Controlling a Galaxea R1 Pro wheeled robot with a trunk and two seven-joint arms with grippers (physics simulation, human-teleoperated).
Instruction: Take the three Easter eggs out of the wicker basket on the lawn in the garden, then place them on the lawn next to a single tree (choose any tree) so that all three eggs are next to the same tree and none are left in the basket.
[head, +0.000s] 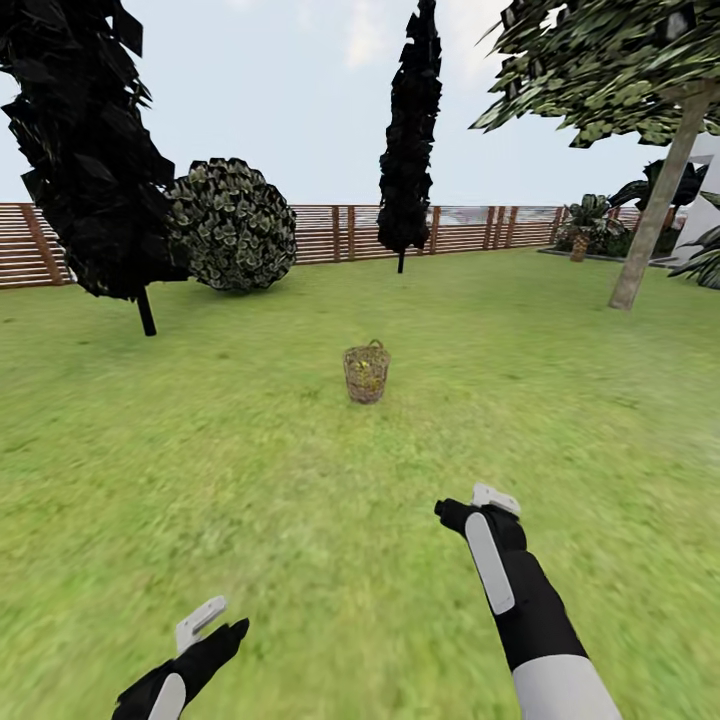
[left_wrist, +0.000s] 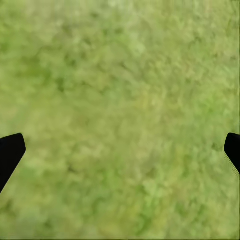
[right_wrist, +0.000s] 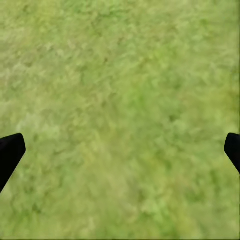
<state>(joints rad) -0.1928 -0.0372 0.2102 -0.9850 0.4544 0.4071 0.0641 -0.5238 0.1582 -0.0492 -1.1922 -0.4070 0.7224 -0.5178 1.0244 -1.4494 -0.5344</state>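
The eggs (head: 366, 370) are showing only as small yellow patches through the open weave of the basket (head: 367, 385), so I cannot count them from here. I am judging that each egg is light, hard and smooth, with a rounded shell that is likely slipping out of a loose pinch. The best hold is probably across the widest middle part, with the two fingers on opposite sides and only gentle pressure. The basket is looking light too, made of thin brown twigs with a narrow base, so it may be tipping if a gripper is pushing on its rim; reaching straight down through the open top seems safer.

The basket is standing upright on the lawn (head: 250, 470), alone, well ahead of the robot. The tree (head: 652, 222) with the pale trunk is standing farther back to the right, well apart from the basket.

Nearer to the robot, the left gripper (head: 212, 625) and the right gripper (head: 478, 505) are hanging over bare grass, both far from the basket. In each wrist view the two dark fingertips (left_wrist: 10, 152) (right_wrist: 10, 150) are sitting at opposite edges with grass between them, so both grippers are spread wide and holding nothing.
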